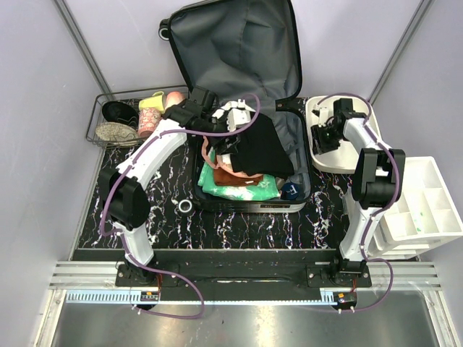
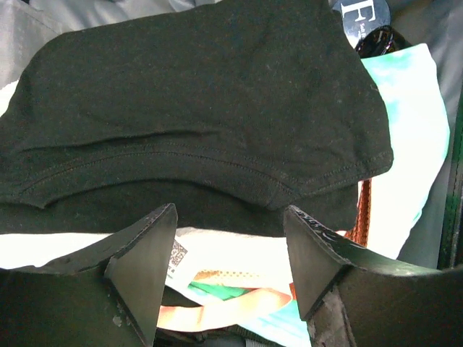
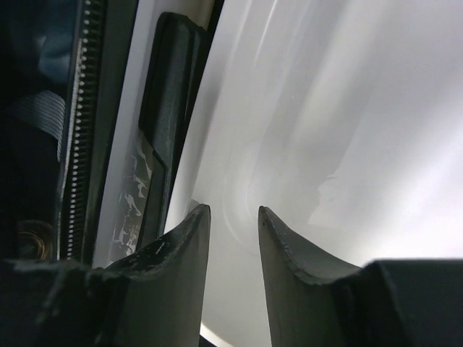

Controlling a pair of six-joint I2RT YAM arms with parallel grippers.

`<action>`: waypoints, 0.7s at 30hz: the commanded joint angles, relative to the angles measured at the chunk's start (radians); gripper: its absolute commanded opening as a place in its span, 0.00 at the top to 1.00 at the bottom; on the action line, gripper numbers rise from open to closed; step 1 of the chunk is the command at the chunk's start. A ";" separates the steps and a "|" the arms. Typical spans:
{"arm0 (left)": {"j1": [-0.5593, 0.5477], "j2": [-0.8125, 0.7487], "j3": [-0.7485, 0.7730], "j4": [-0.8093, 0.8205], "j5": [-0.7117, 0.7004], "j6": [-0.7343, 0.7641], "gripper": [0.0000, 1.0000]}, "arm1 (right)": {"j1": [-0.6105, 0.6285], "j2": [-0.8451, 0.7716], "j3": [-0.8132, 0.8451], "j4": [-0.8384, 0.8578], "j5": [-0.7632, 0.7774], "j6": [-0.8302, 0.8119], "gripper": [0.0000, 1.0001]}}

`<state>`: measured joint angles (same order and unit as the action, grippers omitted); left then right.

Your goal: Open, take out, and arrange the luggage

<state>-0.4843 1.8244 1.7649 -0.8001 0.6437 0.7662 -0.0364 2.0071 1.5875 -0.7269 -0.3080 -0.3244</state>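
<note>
The black marbled tabletop point(image 1: 239, 228) is bounded by pale walls on the left, right and far sides. The luggage point(image 1: 239, 43) is set at its centre. Its lid is raised toward the far wall, with the grey lining exposed. The base is packed to the rim with clothing.

A white divided bin point(image 1: 434, 210) is placed off the right edge. A wire basket point(image 1: 92, 119) holding dishes and cups is placed at the far left, just beside the luggage. A white tub point(image 1: 329, 160) is placed close against the luggage's right side, with a narrow strip of tabletop seen between them.

A black garment point(image 2: 195, 108) is spread on top of the pile, over a green and white garment point(image 1: 231, 189). A navy cap point(image 1: 291, 191) is tucked into the near right corner.

The left hand point(image 2: 230, 215) is held over the left edge of the black garment. Its fingers are spread and nothing is gripped. The right hand point(image 3: 233, 211) is lowered inside the tub, by the wall nearest the luggage. Its fingers are narrowly parted and nothing is held.

Open tabletop is found mainly along the near strip, where a tape roll point(image 1: 185, 206) lies.
</note>
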 commanded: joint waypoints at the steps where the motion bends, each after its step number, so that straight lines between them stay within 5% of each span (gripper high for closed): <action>1: -0.014 -0.019 0.041 -0.028 0.046 0.093 0.34 | 0.024 -0.086 0.063 -0.015 -0.080 0.019 0.55; 11: -0.152 -0.062 -0.044 -0.113 -0.001 0.396 0.34 | -0.005 -0.361 -0.046 0.076 -0.253 -0.077 0.21; 18: -0.211 0.002 -0.051 -0.122 -0.085 0.486 0.34 | 0.009 -0.459 -0.196 0.156 -0.399 -0.100 0.11; 21: -0.208 0.029 -0.041 -0.108 -0.122 0.469 0.41 | 0.013 -0.505 -0.279 0.210 -0.427 -0.145 0.07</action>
<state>-0.6930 1.8183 1.7065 -0.9272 0.5713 1.1881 -0.0353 1.5433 1.3918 -0.5915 -0.6460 -0.4110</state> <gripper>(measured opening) 0.639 0.902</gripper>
